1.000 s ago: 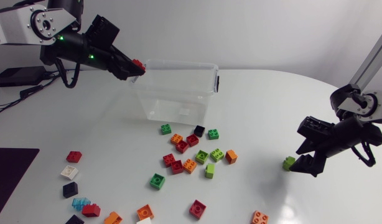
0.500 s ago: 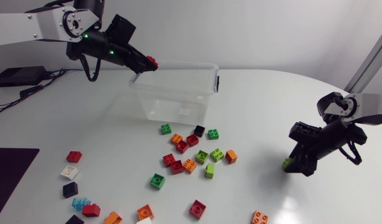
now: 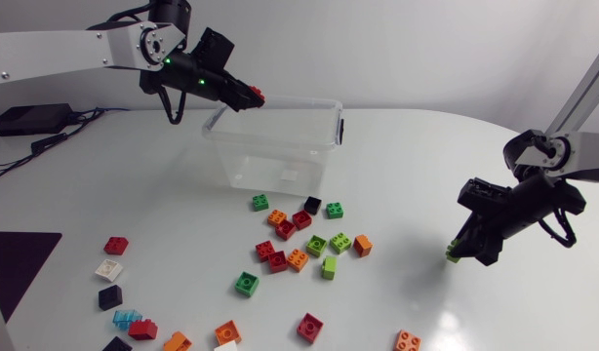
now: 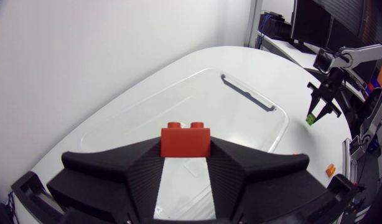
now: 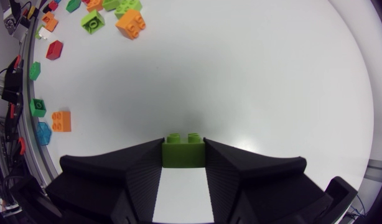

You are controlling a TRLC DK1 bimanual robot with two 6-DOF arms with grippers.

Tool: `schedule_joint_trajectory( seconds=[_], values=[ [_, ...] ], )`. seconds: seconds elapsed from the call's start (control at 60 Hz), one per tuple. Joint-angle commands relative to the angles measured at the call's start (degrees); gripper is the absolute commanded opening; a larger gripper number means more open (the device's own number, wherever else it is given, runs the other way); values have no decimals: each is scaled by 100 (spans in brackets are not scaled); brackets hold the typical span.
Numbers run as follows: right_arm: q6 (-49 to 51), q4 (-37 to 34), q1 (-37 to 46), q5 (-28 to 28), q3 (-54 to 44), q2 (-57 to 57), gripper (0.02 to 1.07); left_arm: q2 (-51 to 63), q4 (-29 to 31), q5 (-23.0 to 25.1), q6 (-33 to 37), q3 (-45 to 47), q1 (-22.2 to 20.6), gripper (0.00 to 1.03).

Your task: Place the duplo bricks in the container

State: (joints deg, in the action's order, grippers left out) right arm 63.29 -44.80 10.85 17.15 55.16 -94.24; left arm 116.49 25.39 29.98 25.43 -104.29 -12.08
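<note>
Two-arm sorting, one brick per arm. My left gripper (image 4: pixel 185 148) pinches a red brick (image 4: pixel 185 138) from two sides, its fingers pressed against the brick's flanks and its studs upward. It holds the brick over the left part of the container's opening, a position I judge to be chosen so that a release would let it fall inside rather than onto the table (image 3: pixel 417 156). The container is a clear, deep rectangular tub with a dark clip at one end. It stands at the far middle of the table, and no brick shows inside it in the left wrist view. My right gripper (image 5: pixel 183 157) clamps a lime-green brick (image 5: pixel 183 148) in the same manner, studs facing ahead of the fingers, low over bare table at my right and well apart from the container. Whether this brick is clear of the surface I cannot tell. The grip across the smooth side walls is presumably preferred because the flat faces seat squarely against the broad wedge fingers. The remaining loose bricks (image 3: pixel 301 239) lie scattered in front of the container and toward my left: small two-stud and four-stud blocks in red, green, orange, black, white and translucent blue, most resting studs up. The task is, by this evidence, at an early stage.
</note>
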Motion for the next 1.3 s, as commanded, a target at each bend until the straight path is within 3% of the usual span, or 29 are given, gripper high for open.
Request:
schedule_joint_trajectory(
  seconds=[0.0,0.033,0.083,0.133,0.267,0.433,0.817,1.283],
  values=[
    [-255,-231,-259,122,294,468,32,278,-43,-124,-170,-338,-76,47],
    [-378,-310,-364,175,391,608,32,313,-43,-247,-179,-390,-93,57],
    [-589,-407,-540,236,558,802,32,410,-16,-458,-214,-540,-111,86],
    [-792,-495,-698,307,733,969,32,445,89,-528,-223,-663,-93,98],
    [-1319,-697,-1138,403,1252,1162,32,278,520,-554,-223,-768,56,98],
    [-1855,-671,-1674,403,1876,1109,32,-407,1082,-563,59,-197,294,98],
    [-2919,-38,-2632,386,3186,151,32,-2394,1320,-713,858,2405,329,98],
    [-3648,876,-3098,439,4398,-912,33,-3422,1346,-1020,1315,4540,153,98]
  ],
)
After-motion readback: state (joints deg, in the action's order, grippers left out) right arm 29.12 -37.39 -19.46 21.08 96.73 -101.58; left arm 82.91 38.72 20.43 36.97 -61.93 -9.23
